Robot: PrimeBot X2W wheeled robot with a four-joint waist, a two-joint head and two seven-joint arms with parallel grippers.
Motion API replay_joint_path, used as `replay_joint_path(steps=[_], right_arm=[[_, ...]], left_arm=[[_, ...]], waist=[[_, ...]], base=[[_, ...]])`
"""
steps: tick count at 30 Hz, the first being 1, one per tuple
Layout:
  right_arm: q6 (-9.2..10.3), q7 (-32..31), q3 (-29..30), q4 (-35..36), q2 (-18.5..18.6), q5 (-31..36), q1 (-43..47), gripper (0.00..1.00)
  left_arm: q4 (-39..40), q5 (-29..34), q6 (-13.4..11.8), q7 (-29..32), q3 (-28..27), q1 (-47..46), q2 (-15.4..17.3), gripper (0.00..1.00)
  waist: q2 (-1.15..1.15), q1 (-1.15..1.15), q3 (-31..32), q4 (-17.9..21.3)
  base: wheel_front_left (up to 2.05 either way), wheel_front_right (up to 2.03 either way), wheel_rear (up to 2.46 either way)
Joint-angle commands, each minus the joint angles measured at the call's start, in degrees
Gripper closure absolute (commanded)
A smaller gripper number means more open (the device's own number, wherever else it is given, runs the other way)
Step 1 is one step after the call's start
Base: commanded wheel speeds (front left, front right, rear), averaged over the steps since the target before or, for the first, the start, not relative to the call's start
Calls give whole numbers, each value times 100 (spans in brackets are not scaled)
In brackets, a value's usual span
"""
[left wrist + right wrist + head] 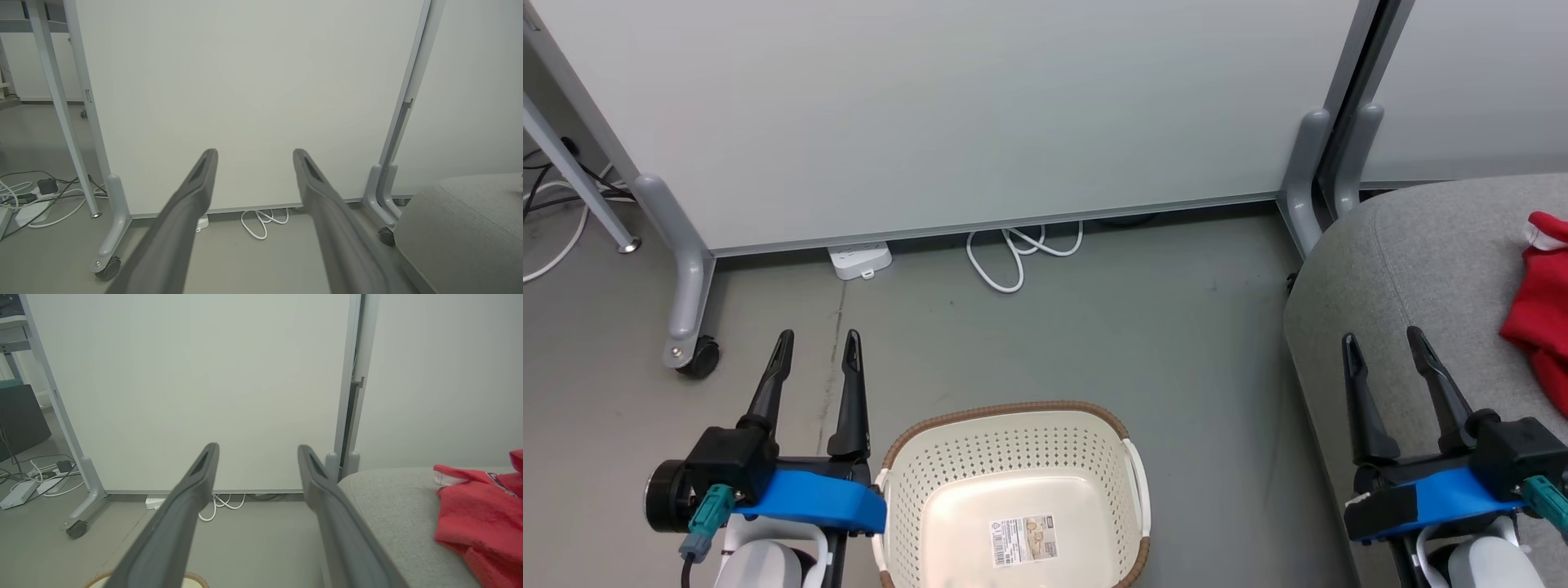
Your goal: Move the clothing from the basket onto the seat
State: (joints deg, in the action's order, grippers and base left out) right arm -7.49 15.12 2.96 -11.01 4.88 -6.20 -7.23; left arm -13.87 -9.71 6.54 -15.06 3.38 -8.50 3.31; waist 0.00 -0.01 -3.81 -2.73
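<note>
The cream-white basket [1013, 445] with a brown rim stands on the floor at the bottom centre; its inside shows just a barcode sticker [1023, 539]. Red clothing [1539, 318] with a white band lies on the light grey seat [1405, 261] at the right, and appears again as red clothing [482, 514] on the seat [392, 498] in the right wrist view. My left gripper [818, 339] is open, just left of the basket, holding nothing. Over the seat's front left part my right gripper [1382, 336] stands open too, left of the clothing and apart from it.
A white partition panel [980, 106] on grey wheeled feet [690, 351] stands behind the basket. A power strip [859, 260] and a white cable [1021, 253] lie at its foot. More cables [36, 196] lie at the far left. Bare grey floor [1176, 343] separates basket and seat.
</note>
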Motion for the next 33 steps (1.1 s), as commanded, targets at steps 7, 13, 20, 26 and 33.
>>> replay_joint_path(steps=[7, 13, 20, 26, 33], right_arm=[[-1, 5, 29, -75, -115, -62, 226, 0], [-1, 5, 60, -133, -164, -108, 305, 0], [-1, 5, 57, -190, -188, -130, 346, 0], [-1, 5, 26, -204, -197, -138, 373, 0], [0, -1, 23, -291, -192, -101, 294, 100]], left_arm=[[-159, 2, 70, -17, 19, 177, -38, 0], [-207, -170, 96, -17, 102, 297, -41, 0], [-217, -239, 105, -17, 106, 346, -43, 0], [-203, -204, 107, -17, 53, 351, -43, 0], [-289, -209, 55, 11, 82, 359, -40, 100]], waist=[[0, 1, 57, -53], [0, 1, 97, -82], [0, 1, 130, -114], [0, 1, 144, -112], [0, 1, 144, -114]], base=[[0, 0, 0], [0, 0, 0], [0, 0, 0], [0, 0, 0], [0, 0, 0]])
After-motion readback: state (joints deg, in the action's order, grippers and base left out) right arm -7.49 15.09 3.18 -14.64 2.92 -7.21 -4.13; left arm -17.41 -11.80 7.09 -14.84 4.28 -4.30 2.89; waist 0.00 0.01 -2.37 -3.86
